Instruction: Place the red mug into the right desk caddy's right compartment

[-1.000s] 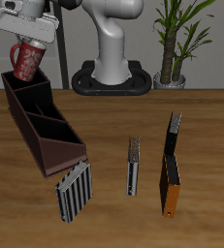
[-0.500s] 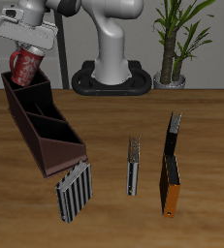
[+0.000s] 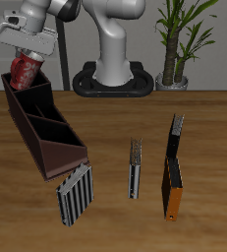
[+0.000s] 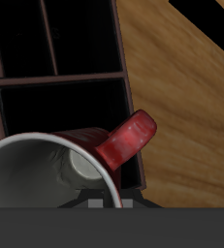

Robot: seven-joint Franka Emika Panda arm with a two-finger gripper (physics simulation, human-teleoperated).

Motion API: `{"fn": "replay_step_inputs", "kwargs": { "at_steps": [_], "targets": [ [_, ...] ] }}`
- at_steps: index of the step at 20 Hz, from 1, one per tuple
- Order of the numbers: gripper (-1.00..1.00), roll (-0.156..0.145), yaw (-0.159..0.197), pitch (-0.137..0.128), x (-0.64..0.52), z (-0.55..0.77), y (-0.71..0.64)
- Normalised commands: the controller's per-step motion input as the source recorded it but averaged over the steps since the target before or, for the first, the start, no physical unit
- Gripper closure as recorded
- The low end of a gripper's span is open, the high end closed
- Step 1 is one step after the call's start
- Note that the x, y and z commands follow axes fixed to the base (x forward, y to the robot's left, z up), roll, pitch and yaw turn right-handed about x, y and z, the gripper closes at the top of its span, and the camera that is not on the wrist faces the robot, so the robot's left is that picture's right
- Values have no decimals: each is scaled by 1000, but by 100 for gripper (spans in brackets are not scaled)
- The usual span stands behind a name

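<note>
My gripper (image 3: 28, 61) is shut tight on the mug (image 3: 27, 69), which hangs tipped just above the far end of the caddy (image 3: 46, 133). That end box (image 4: 60, 107) is dark and open right under the mug. I should go down slowly, keep the handle (image 4: 126, 139) off the wall, and let go only when the mug sits inside.

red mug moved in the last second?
Yes. The red mug, held in the pincer, has come down toward the back end of the right desk caddy, its base now dipping behind the caddy's rim.
</note>
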Motion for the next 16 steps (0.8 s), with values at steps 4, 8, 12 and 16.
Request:
{"fn": "replay_step_inputs", "kwargs": {
  "at_steps": [4, 8, 12, 16],
  "targets": [
    [100, -27, 86, 13, 41, 3, 51],
    [100, -7, 38, -5, 64, 18, -11],
    [100, -29, 107, 19, 103, -141, -96],
    [100, -15, 60, 37, 126, -186, -66]
  ]
}}
